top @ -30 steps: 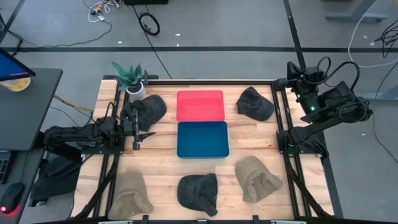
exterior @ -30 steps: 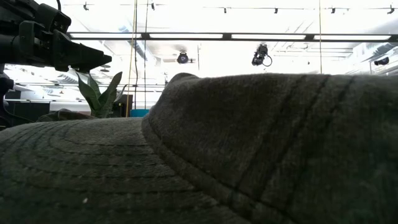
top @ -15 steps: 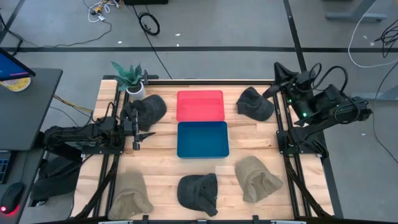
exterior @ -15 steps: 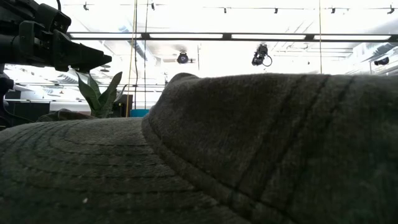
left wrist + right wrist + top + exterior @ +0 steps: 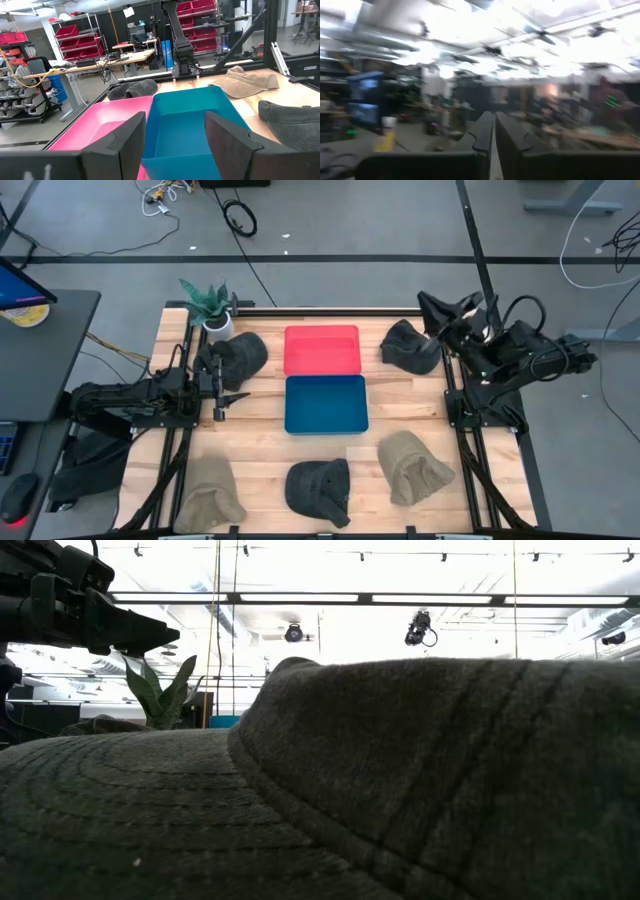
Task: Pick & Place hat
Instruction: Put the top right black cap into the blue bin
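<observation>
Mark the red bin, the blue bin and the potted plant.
red bin (image 5: 322, 350), high view, middle of its floor.
blue bin (image 5: 326, 403), high view, middle of its floor.
potted plant (image 5: 206, 301), high view, on its leaves at the table's far left corner.

Five soft fabric caps lie on the table: a dark grey cap (image 5: 237, 356) just beside the left gripper (image 5: 222, 391), another dark grey cap (image 5: 410, 346) near the right gripper (image 5: 432, 306), and two tan caps (image 5: 210, 491) (image 5: 412, 467) flanking a dark cap (image 5: 319, 489).

You see grey floor (image 5: 350, 230), coiled cables (image 5: 240, 218), red-bin shelving (image 5: 75, 37), workbench (image 5: 102, 60) beyond fingers, bright ceiling strip lights (image 5: 400, 597).
</observation>
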Controlling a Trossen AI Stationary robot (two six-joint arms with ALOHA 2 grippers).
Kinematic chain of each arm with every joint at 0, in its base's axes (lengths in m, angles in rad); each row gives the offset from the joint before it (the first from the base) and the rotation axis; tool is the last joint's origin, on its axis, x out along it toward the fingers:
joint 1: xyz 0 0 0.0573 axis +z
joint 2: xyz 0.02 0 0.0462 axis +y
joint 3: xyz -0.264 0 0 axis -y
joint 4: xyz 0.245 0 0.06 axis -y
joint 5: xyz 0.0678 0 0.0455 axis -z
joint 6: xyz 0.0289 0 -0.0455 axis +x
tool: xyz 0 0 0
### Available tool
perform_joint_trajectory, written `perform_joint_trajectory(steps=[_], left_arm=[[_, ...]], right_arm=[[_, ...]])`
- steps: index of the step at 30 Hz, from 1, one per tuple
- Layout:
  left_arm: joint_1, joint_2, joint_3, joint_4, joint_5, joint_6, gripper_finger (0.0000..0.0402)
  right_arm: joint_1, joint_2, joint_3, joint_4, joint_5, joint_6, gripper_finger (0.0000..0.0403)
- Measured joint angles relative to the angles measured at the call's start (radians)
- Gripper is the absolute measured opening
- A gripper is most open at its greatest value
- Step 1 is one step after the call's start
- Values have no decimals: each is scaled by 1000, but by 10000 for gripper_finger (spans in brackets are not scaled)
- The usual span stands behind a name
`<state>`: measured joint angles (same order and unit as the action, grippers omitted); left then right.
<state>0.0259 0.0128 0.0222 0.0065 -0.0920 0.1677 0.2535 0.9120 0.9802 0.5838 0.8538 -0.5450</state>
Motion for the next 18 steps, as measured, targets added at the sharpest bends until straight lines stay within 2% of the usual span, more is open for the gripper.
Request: perform_joint_trajectory(steps=[3, 6, 12, 15, 18], left_arm=[[0, 0, 0, 0, 0, 0, 206], [0, 0, 0, 0, 0, 0, 206], [0, 0, 0, 0, 0, 0, 206], [0, 0, 0, 0, 0, 0, 206], [0, 0, 0, 0, 0, 0, 206]], right_arm=[[-3, 11, 0, 13, -90, 7, 27], [-11, 30, 20, 37, -101, 7, 27], [-29, 73, 224, -34, -98, -64, 27], [-35, 111, 373, -150, -10, -83, 27], [-46, 148, 509, -239, 162, -98, 27]])
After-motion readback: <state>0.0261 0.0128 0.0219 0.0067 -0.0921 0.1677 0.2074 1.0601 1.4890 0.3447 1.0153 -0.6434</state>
